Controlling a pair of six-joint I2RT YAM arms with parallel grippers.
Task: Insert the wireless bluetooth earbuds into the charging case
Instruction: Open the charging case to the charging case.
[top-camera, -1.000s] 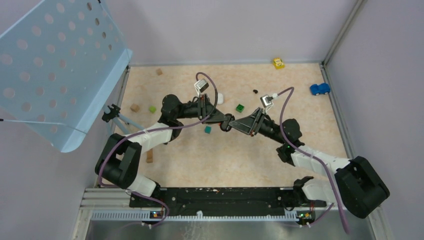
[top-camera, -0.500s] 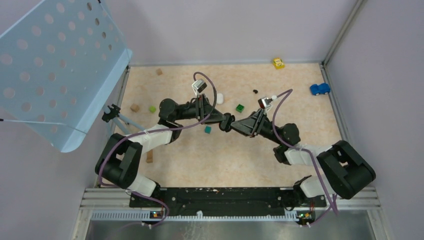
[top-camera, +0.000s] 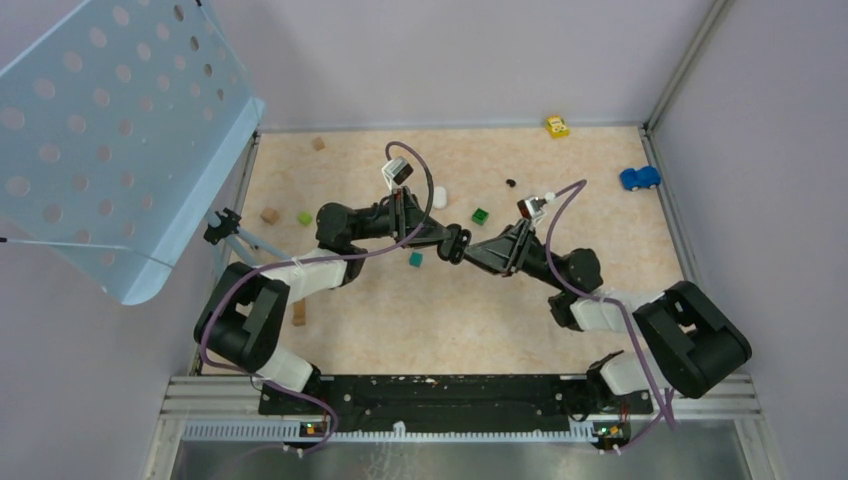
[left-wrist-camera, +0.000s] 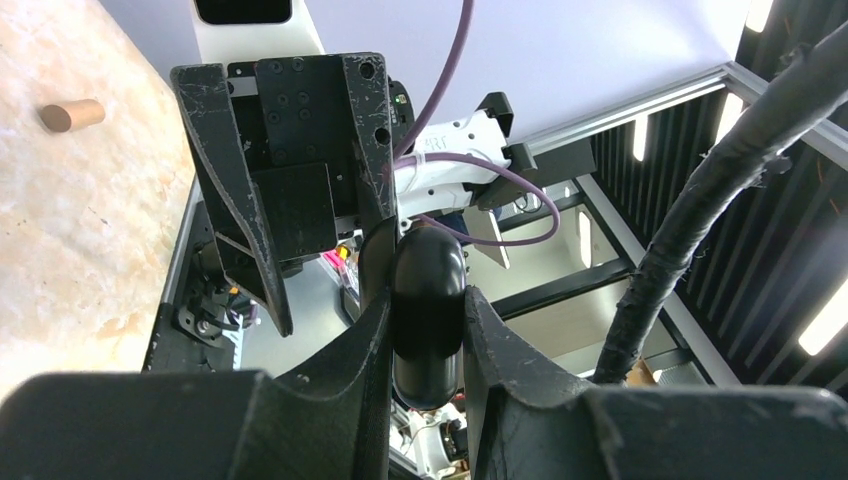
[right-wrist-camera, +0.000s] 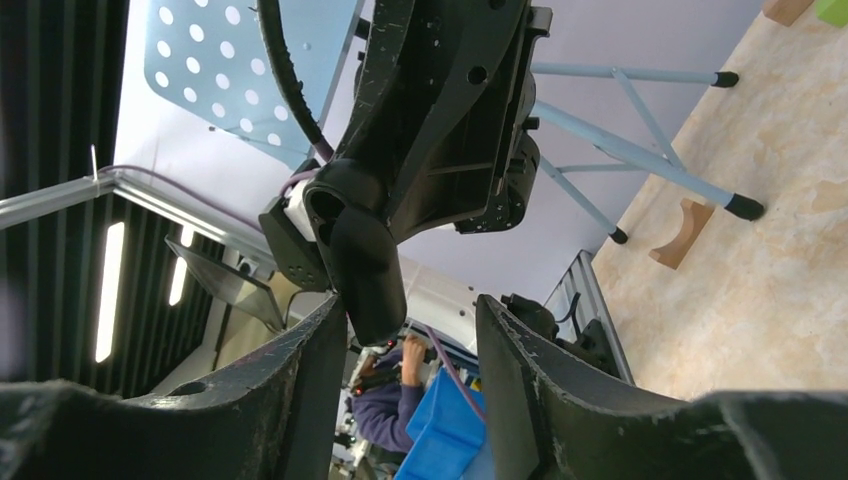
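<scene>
My left gripper (top-camera: 452, 240) is shut on a black rounded charging case (left-wrist-camera: 427, 305), held above the middle of the table. In the left wrist view the case stands upright between my two fingers. My right gripper (top-camera: 471, 249) meets it tip to tip and is open. In the right wrist view the case (right-wrist-camera: 362, 258) hangs from the left gripper, its end just inside my open jaws, against one finger (right-wrist-camera: 310, 370). A tiny black earbud (top-camera: 511, 182) and a small white rounded piece (top-camera: 440, 197) lie on the table behind the grippers. No earbud shows in either gripper.
A teal cube (top-camera: 415, 259) lies just below the grippers. Green cubes (top-camera: 480, 215) (top-camera: 304, 217), brown blocks (top-camera: 269, 214) (top-camera: 298, 312), a yellow toy car (top-camera: 556, 126) and a blue toy car (top-camera: 639, 177) are scattered around. A blue perforated panel (top-camera: 110, 130) on a stand is at the left.
The right arm's elbow has swung in and its gripper has turned slightly in place. The left gripper has kept hold of the case, barely moving.
</scene>
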